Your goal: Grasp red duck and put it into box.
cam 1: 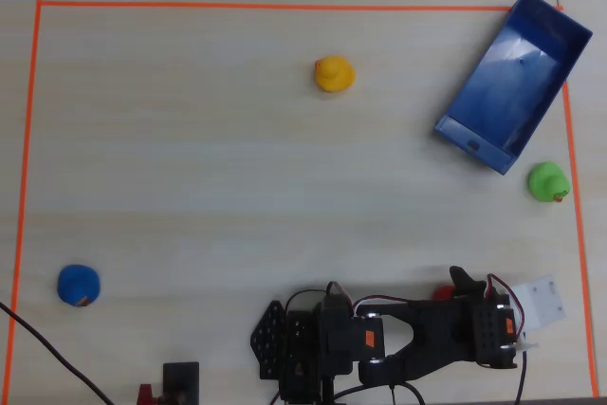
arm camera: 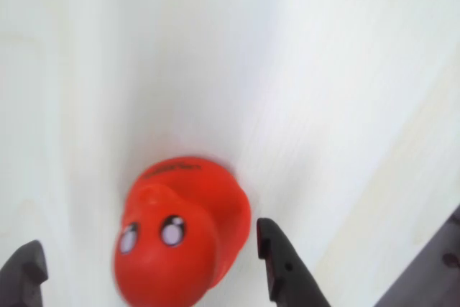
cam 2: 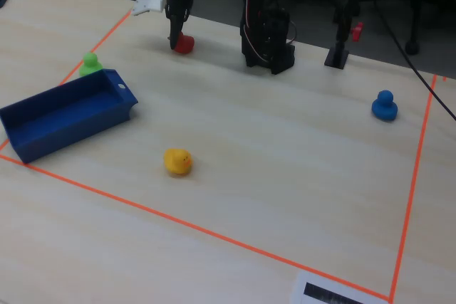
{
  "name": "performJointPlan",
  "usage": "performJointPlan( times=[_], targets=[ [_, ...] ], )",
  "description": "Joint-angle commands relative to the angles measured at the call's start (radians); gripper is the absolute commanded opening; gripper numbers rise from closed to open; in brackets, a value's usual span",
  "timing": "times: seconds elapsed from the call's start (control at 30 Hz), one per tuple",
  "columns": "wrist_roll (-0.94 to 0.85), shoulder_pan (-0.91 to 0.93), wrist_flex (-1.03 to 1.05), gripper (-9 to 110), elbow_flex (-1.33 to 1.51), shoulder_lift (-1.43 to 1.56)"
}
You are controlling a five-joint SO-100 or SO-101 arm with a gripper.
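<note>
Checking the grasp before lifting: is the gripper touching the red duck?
Apart. The wrist view shows the gripper open around the red duck, with table showing between the duck and each fingertip.

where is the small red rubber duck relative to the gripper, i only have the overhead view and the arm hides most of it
Observer: In the wrist view the small red rubber duck sits between the open fingers of the gripper, facing the camera.
Operator: is it lifted yet
Observer: Not that I can tell; in the fixed view the duck looks to rest on the table.
Operator: anything in the blue tray
Observer: The fixed view shows the rectangular blue open-topped box empty, with the green duck just behind it.
</note>
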Motion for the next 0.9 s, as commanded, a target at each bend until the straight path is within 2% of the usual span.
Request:
performJointPlan(
  times=[0.0,0.13,0.6,0.87],
  targets=[
    [-0.005,0.018,-0.009,38,0.0,0.041],
    [-0.005,0.018,-0.025,36,0.002,0.04],
    [-0.038,-0.003,-0.02,0,0.014,0.037],
    [-0.044,0.006,-0.057,0,0.0,0.029]
  ],
)
